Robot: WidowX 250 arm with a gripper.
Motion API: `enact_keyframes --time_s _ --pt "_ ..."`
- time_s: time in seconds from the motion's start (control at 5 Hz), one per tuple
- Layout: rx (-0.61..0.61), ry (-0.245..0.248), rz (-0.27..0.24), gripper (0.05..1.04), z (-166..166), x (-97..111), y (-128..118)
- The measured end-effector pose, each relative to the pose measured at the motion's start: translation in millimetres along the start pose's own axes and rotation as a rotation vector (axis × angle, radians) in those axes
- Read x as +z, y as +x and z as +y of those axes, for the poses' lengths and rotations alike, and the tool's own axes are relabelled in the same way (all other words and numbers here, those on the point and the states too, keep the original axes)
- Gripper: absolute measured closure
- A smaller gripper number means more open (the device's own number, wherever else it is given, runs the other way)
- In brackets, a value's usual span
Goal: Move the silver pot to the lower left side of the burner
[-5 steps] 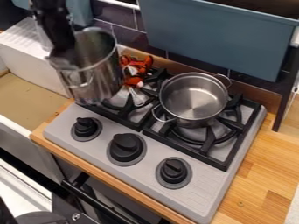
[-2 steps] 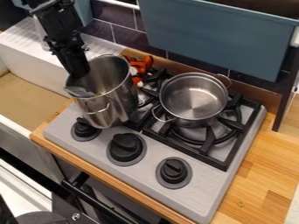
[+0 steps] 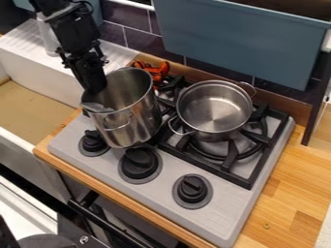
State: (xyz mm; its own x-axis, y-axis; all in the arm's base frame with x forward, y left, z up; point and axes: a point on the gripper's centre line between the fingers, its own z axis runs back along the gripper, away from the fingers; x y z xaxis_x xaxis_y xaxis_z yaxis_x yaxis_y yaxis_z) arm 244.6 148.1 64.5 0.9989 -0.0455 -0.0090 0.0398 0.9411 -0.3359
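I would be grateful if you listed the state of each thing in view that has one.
Tall silver pot: lidless; whether its base is resting or raised, I cannot tell.
Gripper: at the tall pot's rim.
Small pot: lidless, upright over a burner.
Burner: no flame visible.
Orange toy: partly hidden behind the tall pot.

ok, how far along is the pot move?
Nearly done, by the look of it: gripper on the tall silver pot's rim. In hand: placing, with the pot at the stove's front left, near the left knob. Left: probably settling it, then release.
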Motion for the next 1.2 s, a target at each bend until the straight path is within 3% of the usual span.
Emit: enact_keyframes --time_s 0.2,0.4,1.0,1.2 --pt "0.002 0.026 0.018 1.017 0.8 0.0 -0.5" --pt "0.016 0.041 0.034 0.883 -1.3 -0.9 0.6" --pt "0.015 0.064 0.032 0.112 -6.8 17.2 5.3" --pt "0.009 0.055 0.027 0.086 -8.0 21.6 7.5"
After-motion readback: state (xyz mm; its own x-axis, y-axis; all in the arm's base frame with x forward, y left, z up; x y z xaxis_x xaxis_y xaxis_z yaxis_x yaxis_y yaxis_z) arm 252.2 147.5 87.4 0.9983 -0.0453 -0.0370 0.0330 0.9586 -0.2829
